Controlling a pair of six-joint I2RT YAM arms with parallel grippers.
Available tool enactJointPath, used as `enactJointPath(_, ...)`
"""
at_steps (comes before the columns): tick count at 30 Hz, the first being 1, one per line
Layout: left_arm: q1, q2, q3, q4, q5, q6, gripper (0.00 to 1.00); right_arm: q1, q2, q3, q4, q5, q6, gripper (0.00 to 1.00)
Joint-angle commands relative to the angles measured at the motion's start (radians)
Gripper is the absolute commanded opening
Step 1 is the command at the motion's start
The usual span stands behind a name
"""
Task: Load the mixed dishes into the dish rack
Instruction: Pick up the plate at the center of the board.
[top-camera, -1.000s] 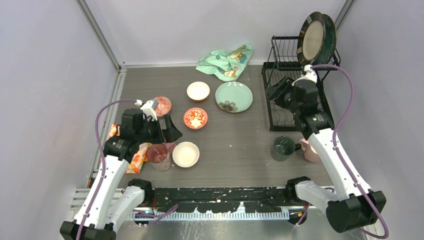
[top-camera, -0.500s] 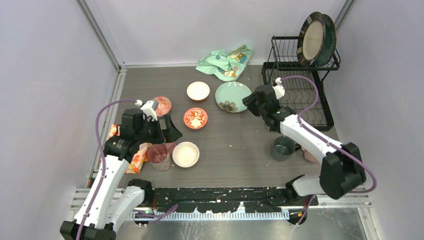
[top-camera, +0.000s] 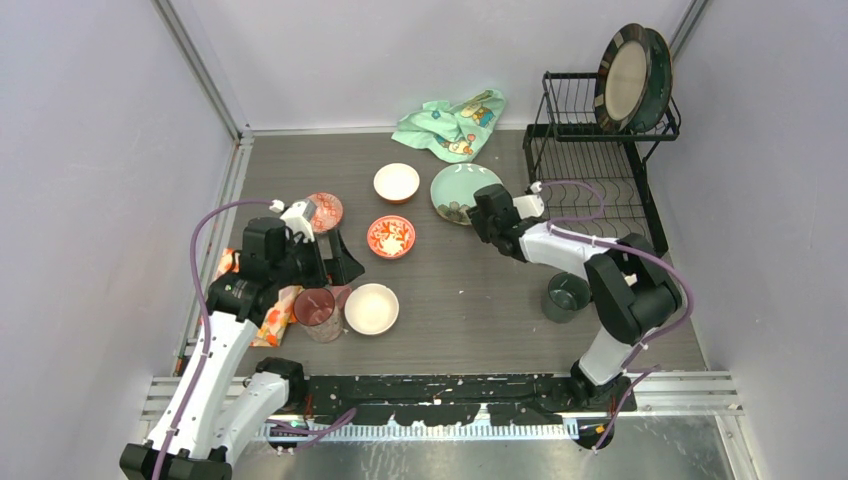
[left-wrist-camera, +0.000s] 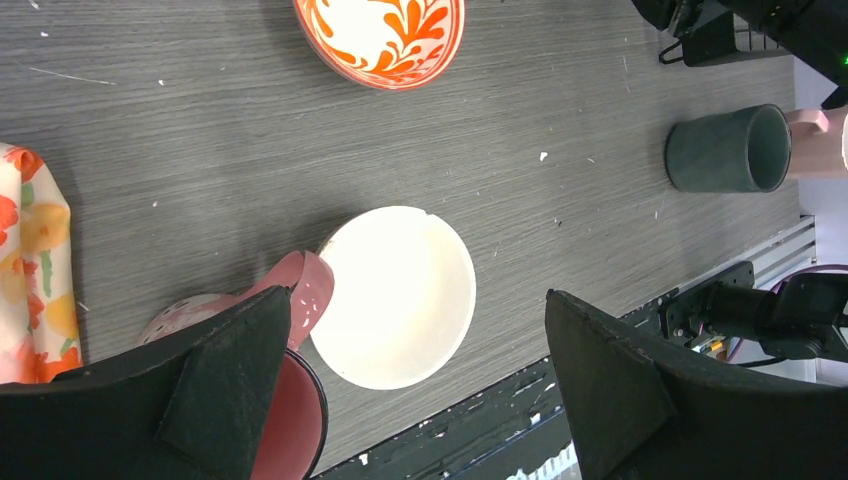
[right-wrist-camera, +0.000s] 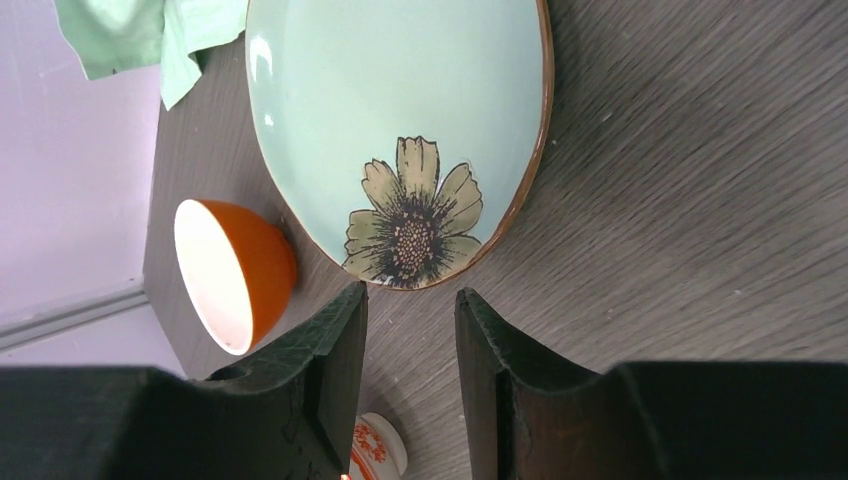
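Newly, right jaws beside green plate (top-camera: 455, 187)

White bowl (left-wrist-camera: 395, 295) seemingly touches pink cup (left-wrist-camera: 303, 288) (left gripper (left-wrist-camera: 418, 300) spread wide).

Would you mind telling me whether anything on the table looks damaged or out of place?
The white bowl in the left wrist view seems to have a small nick in its rim, and white flecks dot the table around it. The mint-green cloth lies crumpled at the back.
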Motion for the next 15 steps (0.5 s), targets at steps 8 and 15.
enactJointPath(8, -0.004, -0.009, -0.001, 0.033, 0.037, 0.002, 0.99, 0.025, 0.027, -0.048, 0.122, 0.103, 0.112, 0.43)
enactJointPath(15, -0.004, -0.008, 0.000, 0.031, 0.040, 0.002, 0.99, 0.042, 0.058, -0.062, 0.150, 0.117, 0.129, 0.44)
